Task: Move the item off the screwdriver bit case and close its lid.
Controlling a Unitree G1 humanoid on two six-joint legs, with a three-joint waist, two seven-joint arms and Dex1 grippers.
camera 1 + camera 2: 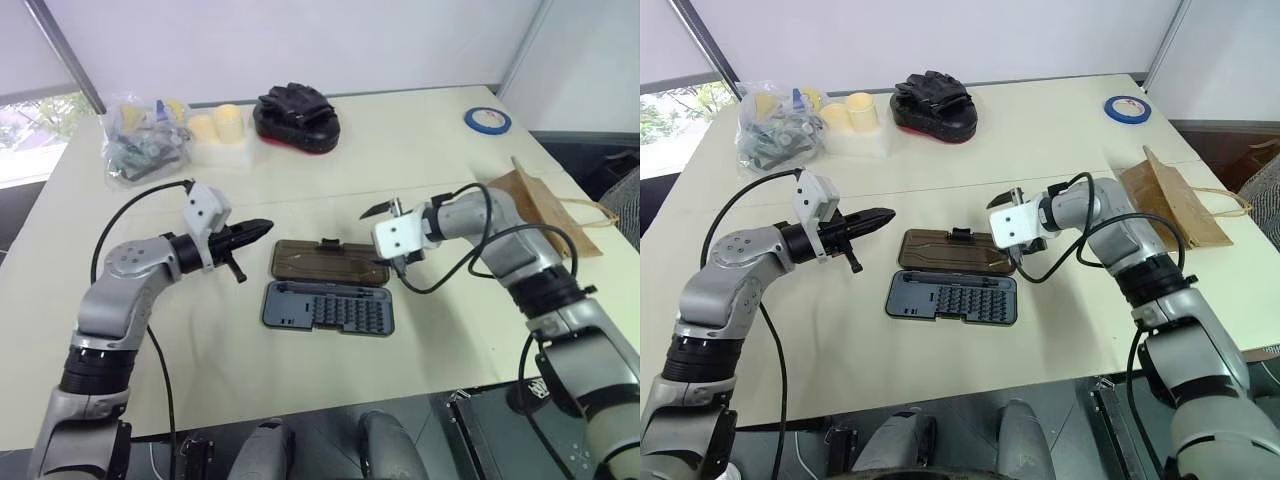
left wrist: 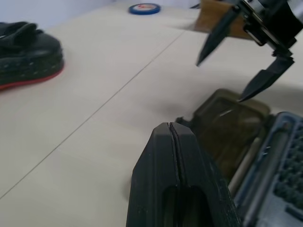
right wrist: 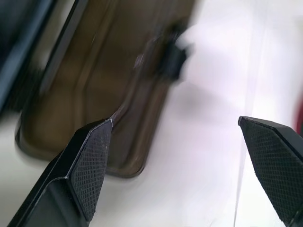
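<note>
1. Right tool [image 1: 393,214]: two black fingers spread wide, gripping nothing, hovering just above the far right corner of the lid.
2. Left tool [image 1: 256,229]: two black fingers pressed together into one point, empty, held level and aimed toward the case from its left, apart from it.
3. Screwdriver bit case [image 1: 330,308]: flat rectangular dark grey-blue plastic tray with rows of small bits, lying open on the pale table [image 1: 330,170], below and to the near side of the right tool, to the right of the left tool's tip.
4. Lid [image 1: 330,262]: translucent smoky brown flat plastic rectangle, folded back flat on the table along the tray's far edge, directly under the right tool; small black latch tab [image 1: 328,244] at the middle of its far edge.
5. Item [image 1: 535,208]: small flat brown kraft paper bag with thin twine handles, lying on the table well to the right of the right tool, behind that arm, clear of the case.
6. Handling, judged: the lid appears thin, stiff, light and smooth, so slippery to pinch; it probably pivots freely on its hinge. The best hold is likely the far edge beside the latch tab, lifted from beneath and swung over the tray, then pressed down at the tab. The tray looks light enough to slide, so the left tool may need to brace it.
</note>
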